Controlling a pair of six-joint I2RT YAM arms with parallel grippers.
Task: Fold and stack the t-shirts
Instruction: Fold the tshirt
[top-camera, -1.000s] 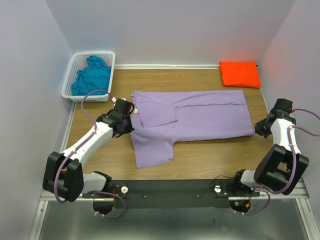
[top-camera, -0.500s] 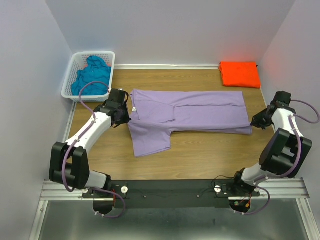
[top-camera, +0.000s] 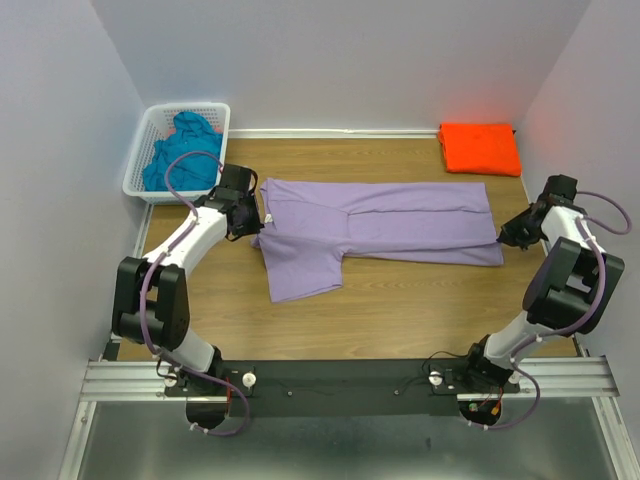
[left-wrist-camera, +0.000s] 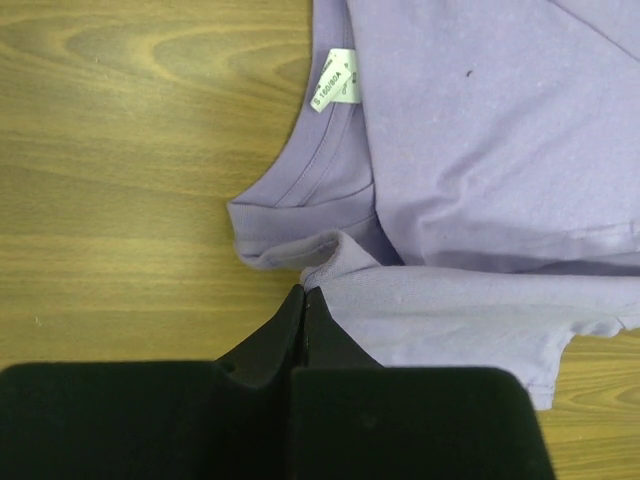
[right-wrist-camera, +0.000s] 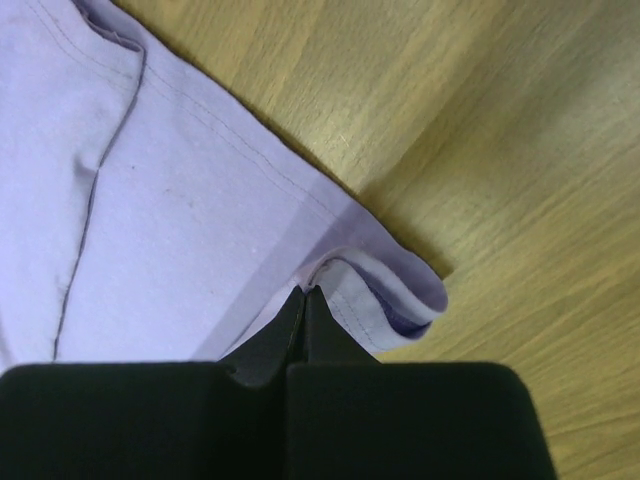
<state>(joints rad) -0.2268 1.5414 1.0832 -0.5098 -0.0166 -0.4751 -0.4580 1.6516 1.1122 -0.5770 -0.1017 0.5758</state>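
One lavender t-shirt (top-camera: 400, 225), wooden table (top-camera: 400, 310), pale walls (top-camera: 340, 60), pinched by left end effector (left-wrist-camera: 303, 298), right end effector (right-wrist-camera: 305, 298)

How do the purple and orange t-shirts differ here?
The purple t-shirt lies spread long, one sleeve sticking out; the orange t-shirt is a compact folded rectangle. The left gripper and right gripper pinch the purple t-shirt's ends; the orange t-shirt is untouched. Both lie on the table.

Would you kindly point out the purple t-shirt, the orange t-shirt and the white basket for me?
purple t-shirt (top-camera: 400, 225), top external view, middle of its body.
orange t-shirt (top-camera: 480, 148), top external view, centre of the folded shirt.
white basket (top-camera: 137, 165), top external view, its left lattice wall.
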